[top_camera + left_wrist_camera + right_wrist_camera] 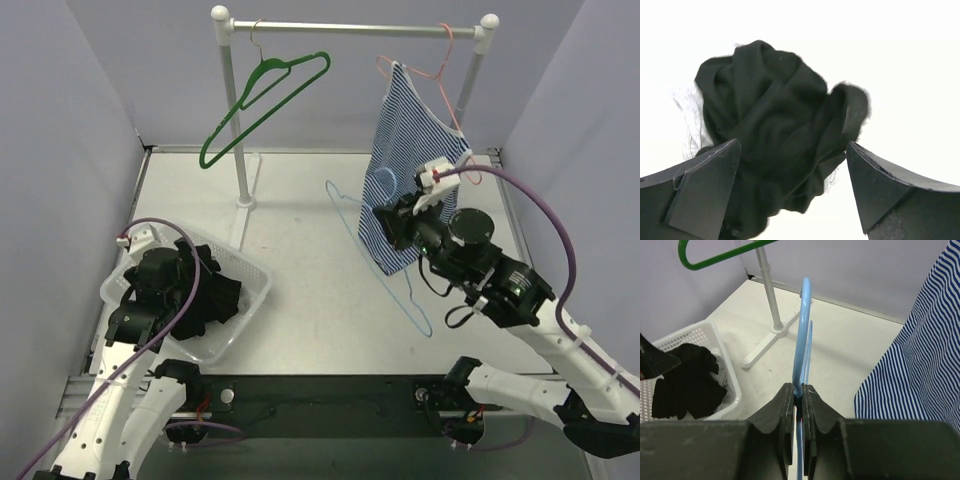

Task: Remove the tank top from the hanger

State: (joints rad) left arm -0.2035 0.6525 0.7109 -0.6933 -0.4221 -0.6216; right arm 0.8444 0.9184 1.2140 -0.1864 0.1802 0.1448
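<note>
A blue-and-white striped tank top (410, 150) hangs on a pink hanger (441, 62) at the right end of the rail; it also shows at the right of the right wrist view (920, 375). My right gripper (387, 226) is at the tank top's lower left edge. In the right wrist view the gripper (799, 392) is shut on a bare light blue hanger (804, 330), not on the cloth. My left gripper (792, 147) is open, over a black garment (775, 130) in the basket.
A white mesh basket (262, 290) holding the black garment stands front left. A green hanger (266, 69) hangs tilted at the left end of the rail (350, 28). The rack's left post (234, 110) stands on the table behind the basket.
</note>
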